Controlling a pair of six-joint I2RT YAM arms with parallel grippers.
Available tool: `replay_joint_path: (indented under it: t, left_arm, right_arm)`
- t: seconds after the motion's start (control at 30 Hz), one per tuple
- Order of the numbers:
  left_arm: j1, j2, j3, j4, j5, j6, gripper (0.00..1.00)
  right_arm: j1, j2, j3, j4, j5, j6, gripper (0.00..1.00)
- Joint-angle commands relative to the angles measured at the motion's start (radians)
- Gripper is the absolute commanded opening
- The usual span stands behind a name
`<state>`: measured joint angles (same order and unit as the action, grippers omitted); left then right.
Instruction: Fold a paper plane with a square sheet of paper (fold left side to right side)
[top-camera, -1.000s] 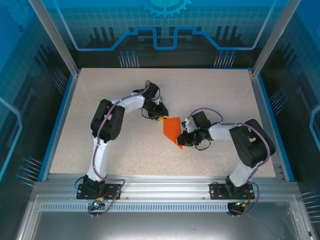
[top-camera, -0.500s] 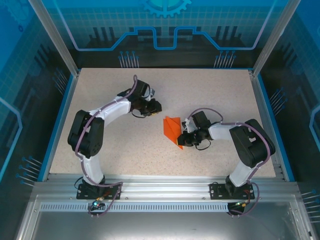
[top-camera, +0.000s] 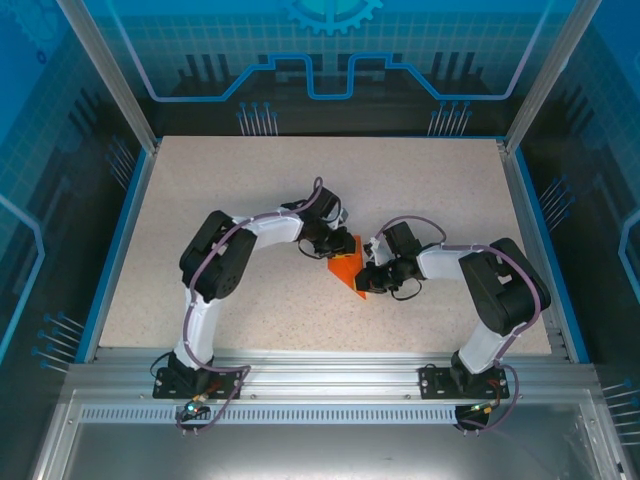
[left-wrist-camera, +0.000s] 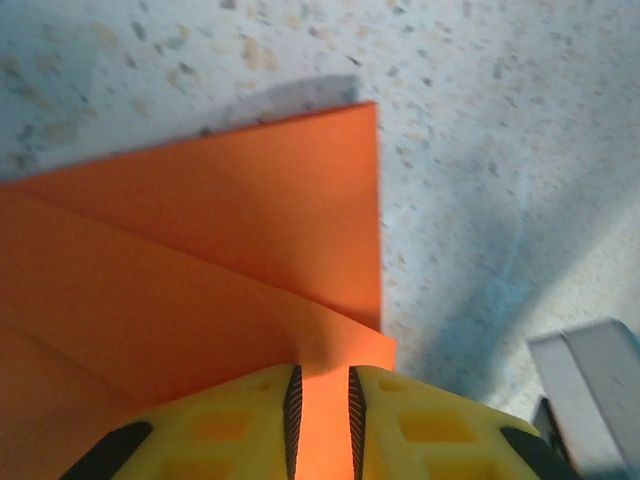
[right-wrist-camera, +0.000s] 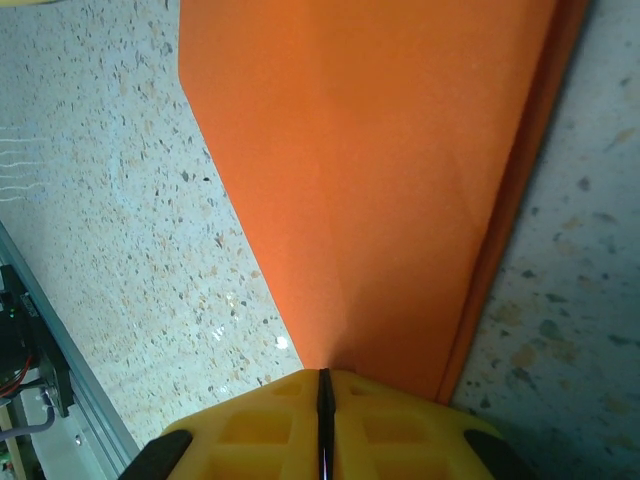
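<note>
While both arms reach in toward mid-table, I see the folded orange sheet (top-camera: 345, 268) lying flat on the speckled table (top-camera: 230, 180), a bit right of centre, between the two wrists. Shape is a narrow wedge, wide end far, point toward the near right.

Left gripper (top-camera: 338, 248) sits at the far-left corner of the wedge. On my left wrist feed its yellow fingers (left-wrist-camera: 230, 425) stand a thin slit apart with orange showing through the gap. Layered flaps with diagonal creases spread just ahead of them. Can't confirm any layer is pinched there.

Right gripper (top-camera: 366, 282) is at the near pointed end. On the right wrist feed its yellow fingers (right-wrist-camera: 400, 430) are pressed together, just a dark seam between them. The orange point runs straight into that seam, so I read it as clamped on the tip. A doubled edge shows along the sheet's right side in that feed. Both grippers are low, at table level.
</note>
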<state>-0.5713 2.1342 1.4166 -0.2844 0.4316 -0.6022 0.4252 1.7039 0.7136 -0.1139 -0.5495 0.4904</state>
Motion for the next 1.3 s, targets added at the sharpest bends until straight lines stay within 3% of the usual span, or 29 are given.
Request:
replay_joint_path:
  t: [0.0,0.17,0.3,0.5,0.83,1.27]
  left_arm:
    - [0.008,0.034,0.033,-0.034,-0.038,0.002,0.24]
    - [0.018,0.061,0.018,-0.041,-0.080,-0.004,0.23]
    - [0.018,0.059,-0.005,-0.035,-0.081,-0.003,0.22]
    - [0.007,0.055,-0.017,-0.012,-0.070,-0.011,0.23]
    - [0.002,0.060,-0.021,-0.004,-0.069,-0.022,0.23]
    - [0.001,0.064,-0.018,-0.010,-0.070,-0.029,0.22]
  right_arm:
    - [0.006,0.034,-0.046,-0.165,0.090,0.000,0.10]
    - [-0.004,-0.002,-0.049,-0.200,0.088,-0.030,0.10]
    - [-0.017,-0.077,-0.037,-0.215,0.017,-0.022,0.10]
    - [-0.016,-0.170,0.038,-0.177,-0.011,0.101,0.12]
    - [0.012,-0.061,0.091,0.036,0.102,0.378,0.10]
    - [0.067,0.059,0.138,0.117,0.173,0.473,0.10]
